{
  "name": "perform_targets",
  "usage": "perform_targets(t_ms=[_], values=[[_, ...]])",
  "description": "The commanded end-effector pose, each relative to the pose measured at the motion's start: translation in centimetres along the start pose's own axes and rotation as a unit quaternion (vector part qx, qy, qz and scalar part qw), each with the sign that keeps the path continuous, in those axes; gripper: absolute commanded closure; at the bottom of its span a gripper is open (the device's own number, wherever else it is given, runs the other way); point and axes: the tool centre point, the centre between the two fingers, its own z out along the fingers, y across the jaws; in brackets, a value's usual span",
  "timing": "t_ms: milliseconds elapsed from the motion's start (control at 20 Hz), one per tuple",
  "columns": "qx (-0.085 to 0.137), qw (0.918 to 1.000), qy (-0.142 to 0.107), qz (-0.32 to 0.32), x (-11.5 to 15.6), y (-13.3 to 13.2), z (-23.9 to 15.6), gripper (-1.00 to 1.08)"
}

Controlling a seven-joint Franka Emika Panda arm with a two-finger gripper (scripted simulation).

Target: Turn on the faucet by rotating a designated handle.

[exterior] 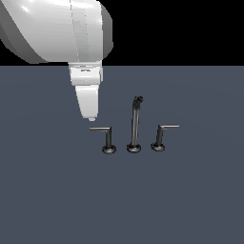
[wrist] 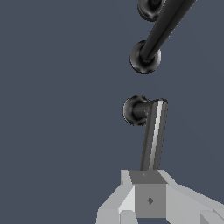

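While the claw (exterior: 89, 116) hovers above the handle (exterior: 106, 136) bar's end, its spread cannot be told.

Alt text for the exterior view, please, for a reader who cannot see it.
A white robot gripper hangs just above the bar end of the handle at the exterior view's left of a dark metal faucet. A tall spout stands in the middle, with a second lever beyond it.
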Motion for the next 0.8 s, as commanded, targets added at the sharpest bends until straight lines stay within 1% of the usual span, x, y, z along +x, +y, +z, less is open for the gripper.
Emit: perform_targets(t_ms=[0, 400, 750], values=[[0.000, 0.9998, 0.001, 0.021, 0.4, -0.7, 1.0, 1.08], [-0.001, 0.9977, 0.002, 0.068, 1.6, -2.2, 3.3, 1.08], [-0.001, 0.9968, 0.002, 0.080, 1.9, -2.6, 3.9, 1.08]])
